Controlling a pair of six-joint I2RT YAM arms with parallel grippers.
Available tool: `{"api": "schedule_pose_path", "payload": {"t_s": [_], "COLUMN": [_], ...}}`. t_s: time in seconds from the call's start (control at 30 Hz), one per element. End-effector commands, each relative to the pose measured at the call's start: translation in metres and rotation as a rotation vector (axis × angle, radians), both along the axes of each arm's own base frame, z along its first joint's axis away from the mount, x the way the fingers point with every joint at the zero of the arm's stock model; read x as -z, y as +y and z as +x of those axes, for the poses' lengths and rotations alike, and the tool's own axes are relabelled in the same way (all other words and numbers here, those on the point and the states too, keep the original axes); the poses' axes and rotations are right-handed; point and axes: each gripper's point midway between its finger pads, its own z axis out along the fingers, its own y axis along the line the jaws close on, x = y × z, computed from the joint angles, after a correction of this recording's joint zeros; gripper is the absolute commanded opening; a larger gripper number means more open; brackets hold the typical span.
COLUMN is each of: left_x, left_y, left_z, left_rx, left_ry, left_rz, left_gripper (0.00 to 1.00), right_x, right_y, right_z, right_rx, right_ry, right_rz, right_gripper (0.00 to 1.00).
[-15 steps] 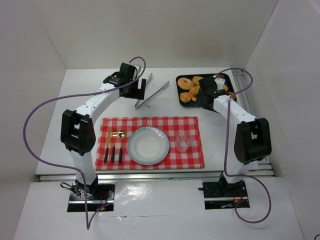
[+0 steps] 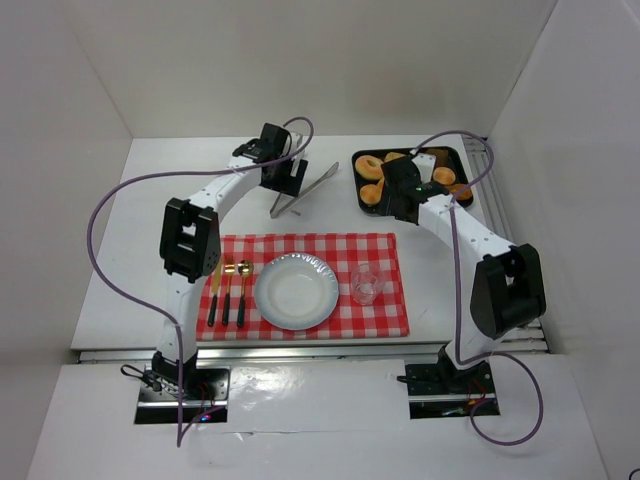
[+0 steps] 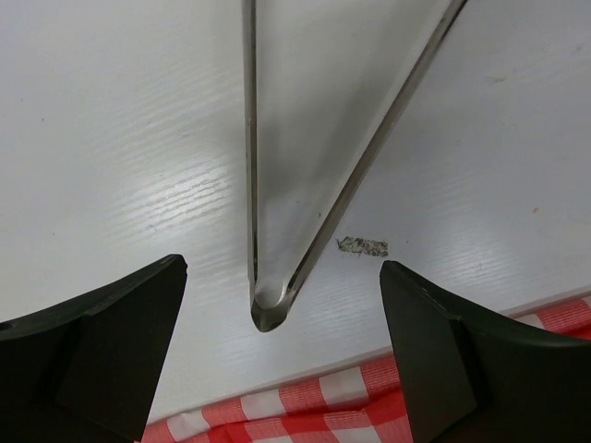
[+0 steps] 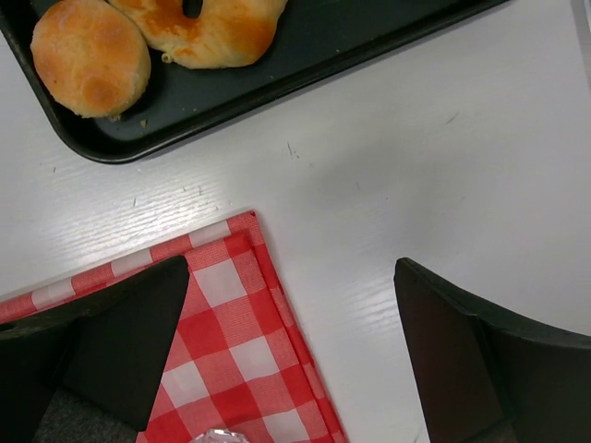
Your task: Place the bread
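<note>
Left wrist view: the left gripper (image 3: 282,272) hangs spread over the tongs (image 3: 266,309), fetching them first. Next, clamp the hinge squarely; the right gripper (image 4: 291,272) gapes empty.

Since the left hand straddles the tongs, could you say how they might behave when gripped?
The tongs look like polished metal, so probably stiff but slippery. Their arms splay from a narrow hinge, so squeezing may close them.

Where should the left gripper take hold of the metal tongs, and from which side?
Just beyond the joined bend of the tongs, from above: its arms spread in a V and are closest there, so the open left gripper could straddle both.
</note>
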Motion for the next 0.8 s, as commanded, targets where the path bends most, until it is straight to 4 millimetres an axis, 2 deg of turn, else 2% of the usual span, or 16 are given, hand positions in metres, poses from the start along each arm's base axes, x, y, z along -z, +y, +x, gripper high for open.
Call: {"api": "schedule_pose_path", "payload": {"t_s": [0.0, 0.03, 0.1, 0.27, 0.5, 0.53, 0.57, 0.6, 0.77], "left_x": [-0.007, -0.008, 0.004, 0.013, 0.041, 0.036, 0.042, 0.038, 0.054], "left_y": [-0.011, -0.014, -0.015, -0.021, -0.025, -0.026, -0.026, -0.027, -0.029], "left_z": [0.005, 0.007, 0.006, 0.012, 0.02, 0.023, 0.025, 0.027, 0.03], "left_rx": [0.114, 0.129, 0.143, 0.196, 0.231, 0.231, 0.231, 0.231, 0.216], "left_ry": [-0.029, -0.041, -0.019, -0.024, 0.001, -0.012, -0.005, -0.015, -0.004], "left_rz": [0.001, -0.008, -0.003, -0.004, 0.015, 0.012, 0.014, 0.011, 0.003], "left_gripper": [1.0, 1.0, 1.0, 1.0, 1.0, 1.0, 1.0, 1.0, 1.0], "right_x": [-0.028, -0.028, -0.028, -0.032, -0.028, -0.028, -0.028, -0.028, -0.028], "right_y": [0.0, -0.001, -0.001, 0.002, 0.003, 0.003, 0.003, 0.003, 0.002], "right_z": [0.001, 0.001, 0.001, 0.003, -0.002, -0.002, -0.002, -0.002, -0.001], "right_rx": [0.01, 0.016, 0.016, 0.012, 0.008, 0.008, 0.008, 0.015, 0.02], "right_ry": [-0.047, -0.049, -0.049, -0.053, -0.034, -0.034, -0.034, -0.037, -0.031], "right_rz": [-0.031, -0.038, -0.038, -0.044, -0.077, -0.077, -0.077, -0.071, -0.081], "right_gripper": [0.99, 0.99, 0.99, 0.99, 0.99, 0.99, 0.99, 0.99, 0.99]}}
